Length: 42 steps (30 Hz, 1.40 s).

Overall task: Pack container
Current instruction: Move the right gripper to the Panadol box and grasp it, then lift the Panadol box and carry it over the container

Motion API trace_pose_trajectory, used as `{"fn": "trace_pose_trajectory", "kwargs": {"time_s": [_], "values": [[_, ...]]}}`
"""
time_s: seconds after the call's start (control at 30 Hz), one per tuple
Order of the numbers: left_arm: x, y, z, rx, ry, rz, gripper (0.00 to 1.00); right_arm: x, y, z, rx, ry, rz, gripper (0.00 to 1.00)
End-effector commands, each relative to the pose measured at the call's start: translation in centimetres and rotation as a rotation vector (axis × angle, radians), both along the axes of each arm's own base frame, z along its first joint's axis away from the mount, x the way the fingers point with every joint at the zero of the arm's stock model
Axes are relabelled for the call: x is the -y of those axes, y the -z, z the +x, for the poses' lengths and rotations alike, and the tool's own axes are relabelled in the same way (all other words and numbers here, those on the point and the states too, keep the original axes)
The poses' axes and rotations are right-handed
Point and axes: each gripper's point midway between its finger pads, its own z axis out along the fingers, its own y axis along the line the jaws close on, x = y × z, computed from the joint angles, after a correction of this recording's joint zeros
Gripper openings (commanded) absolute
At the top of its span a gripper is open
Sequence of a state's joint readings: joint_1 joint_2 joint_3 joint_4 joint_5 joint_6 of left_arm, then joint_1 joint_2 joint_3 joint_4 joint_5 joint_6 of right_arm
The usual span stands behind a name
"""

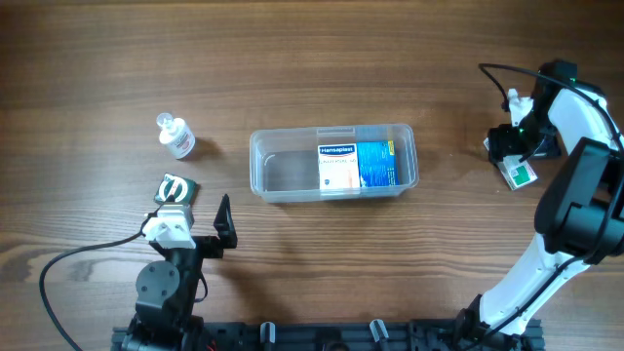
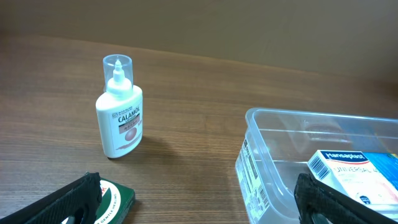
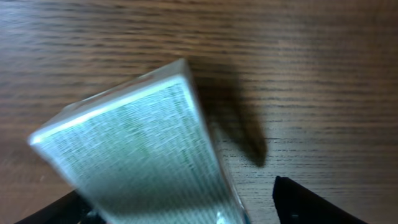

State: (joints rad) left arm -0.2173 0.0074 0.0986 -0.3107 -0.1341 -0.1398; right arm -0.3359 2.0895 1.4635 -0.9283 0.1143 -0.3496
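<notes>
Both fingers (image 2: 71, 198) of the left gripper (image 2: 196, 190) gape wide, empty, the container (image 2: 255, 168) near, ahead-right

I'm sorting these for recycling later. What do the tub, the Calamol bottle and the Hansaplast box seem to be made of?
The container looks like clear, glossy plastic: you see through its walls. The Calamol bottle seems smooth, opaque white plastic with a transparent cap. The Hansaplast box is probably printed cardboard, judging by its flat faces and crisp edges.
</notes>
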Motion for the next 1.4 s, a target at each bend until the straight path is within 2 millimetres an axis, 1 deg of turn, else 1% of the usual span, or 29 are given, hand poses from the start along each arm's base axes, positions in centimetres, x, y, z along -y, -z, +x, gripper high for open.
{"fn": "trace_pose_trajectory", "kwargs": {"time_s": [0.0, 0.07, 0.1, 0.13, 0.17, 0.23, 0.33, 0.37, 0.4, 0.47, 0.57, 0.63, 0.7, 0.73, 0.8, 0.9, 0.97, 1.03, 1.1, 1.13, 1.17, 1.27, 1.3, 1.33, 1.37], "values": [[-0.1, 0.1, 0.0, -0.001, -0.008, 0.002, 1.00, 0.2, 0.7, -0.3, -0.008, 0.156, -0.024, 0.75], [-0.1, 0.1, 0.0, -0.001, -0.008, 0.002, 1.00, -0.3, 0.7, -0.4, -0.001, 0.222, 0.001, 0.72], [-0.1, 0.1, 0.0, -0.001, -0.009, 0.002, 1.00, -0.7, 0.7, -0.4, -0.001, 0.238, 0.026, 0.69], [-0.1, 0.1, 0.0, -0.001, -0.008, 0.002, 1.00, -1.2, 0.7, -0.4, -0.002, 0.249, 0.054, 0.65], [-0.1, 0.0, 0.0, -0.001, -0.008, 0.002, 1.00, -1.8, 0.7, -0.5, -0.005, 0.256, 0.087, 0.58], [-0.1, 0.1, 0.0, -0.001, -0.009, 0.001, 1.00, -2.8, 0.7, -0.8, -0.017, 0.291, 0.139, 0.52], [-0.1, 0.1, 0.0, -0.001, -0.009, 0.001, 1.00, -4.7, 0.3, -1.3, -0.041, 0.333, 0.237, 0.49], [-0.1, 0.1, 0.0, -0.001, -0.008, 0.002, 1.00, -5.8, -0.2, -1.5, -0.048, 0.338, 0.298, 0.49], [-0.1, 0.1, 0.0, -0.001, -0.008, 0.002, 1.00, -6.4, -0.5, -1.5, -0.049, 0.340, 0.330, 0.49], [-0.1, 0.1, 0.0, -0.001, -0.008, 0.002, 1.00, -7.7, -1.7, -1.6, -0.048, 0.343, 0.400, 0.48], [-0.1, 0.1, 0.0, -0.001, -0.008, 0.002, 1.00, -9.1, -4.0, -1.7, -0.024, 0.325, 0.443, 0.47], [-0.1, 0.1, 0.0, -0.001, -0.009, 0.001, 1.00, -10.1, -6.2, -1.6, 0.016, 0.296, 0.450, 0.47], [-0.1, 0.1, 0.0, -0.001, -0.009, 0.001, 1.00, -11.3, -8.9, -1.3, 0.083, 0.250, 0.456, 0.47], [-0.1, 0.1, 0.0, -0.001, -0.008, 0.002, 1.00, -12.0, -10.4, -1.2, 0.125, 0.218, 0.452, 0.47], [-0.1, 0.1, 0.0, -0.001, -0.008, 0.002, 1.00, -14.1, -14.0, -1.0, 0.230, 0.126, 0.442, 0.47], [-0.1, 0.1, 0.0, -0.001, -0.008, 0.002, 1.00, -17.9, -18.7, -1.5, 0.368, -0.091, 0.430, 0.47], [-0.1, 0.1, 0.0, -0.001, -0.008, 0.002, 1.00, -20.6, -21.3, -1.9, 0.455, -0.239, 0.418, 0.47], [-0.1, 0.1, 0.0, -0.001, -0.008, 0.002, 1.00, -23.5, -23.2, -2.4, 0.528, -0.391, 0.409, 0.48], [-0.1, 0.1, 0.0, -0.001, -0.008, 0.002, 1.00, -25.8, -24.2, -2.7, 0.573, -0.540, 0.378, 0.51], [-0.1, 0.1, 0.0, -0.001, -0.008, 0.002, 1.00, -26.7, -24.2, -2.7, 0.583, -0.600, 0.353, 0.52], [-0.1, 0.1, 0.0, -0.001, -0.008, 0.002, 1.00, -27.4, -24.2, -2.7, 0.586, -0.645, 0.336, 0.52], [-0.1, 0.1, 0.0, -0.001, -0.009, 0.001, 1.00, -30.0, -22.8, -3.1, 0.554, -0.874, 0.283, 0.52], [-0.1, 0.1, 0.0, -0.001, -0.009, 0.002, 1.00, -30.4, -22.5, -3.2, 0.545, -0.928, 0.269, 0.49], [-0.1, 0.1, 0.0, -0.001, -0.009, 0.001, 1.00, -30.8, -21.8, -3.1, 0.532, -1.019, 0.235, 0.45], [-0.1, 0.1, 0.0, -0.001, -0.008, 0.002, 1.00, -31.0, -21.2, -2.5, 0.525, -1.091, 0.185, 0.40]]}}
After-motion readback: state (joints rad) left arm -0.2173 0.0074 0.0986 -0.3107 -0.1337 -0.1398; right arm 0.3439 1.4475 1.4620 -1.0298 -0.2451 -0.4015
